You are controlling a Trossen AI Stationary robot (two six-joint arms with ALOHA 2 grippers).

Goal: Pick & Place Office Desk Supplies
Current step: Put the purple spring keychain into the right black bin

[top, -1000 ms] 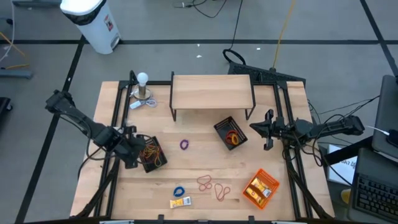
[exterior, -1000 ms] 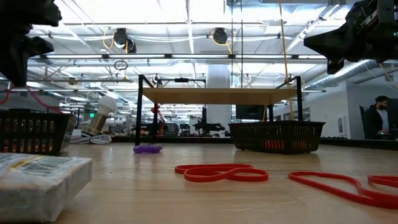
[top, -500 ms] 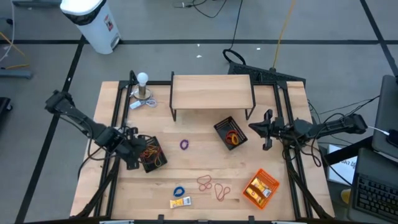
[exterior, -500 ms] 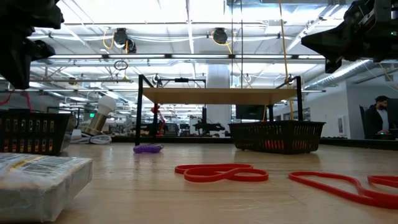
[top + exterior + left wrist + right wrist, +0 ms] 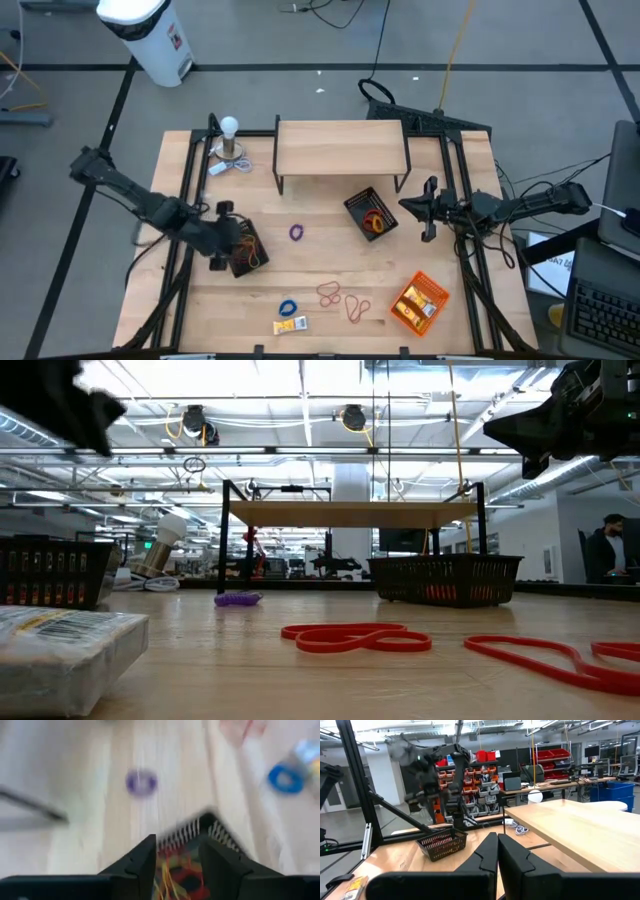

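Red rubber bands (image 5: 341, 298): about three loops tangled on the bare wood near the front edge; exact count unclear. One blue band (image 5: 289, 307) just beside one yellow-white packet (image 5: 291, 325). One purple band (image 5: 296, 232) lies alone mid-table. More bands sit in two black mesh trays: left tray (image 5: 244, 248), right tray (image 5: 370, 213). One orange tray (image 5: 419, 301) holds packets at front right. Left gripper (image 5: 221, 236) hangs over the left tray, fingers parted, nothing held. Right gripper (image 5: 430, 210) is shut and empty, raised beside the right tray.
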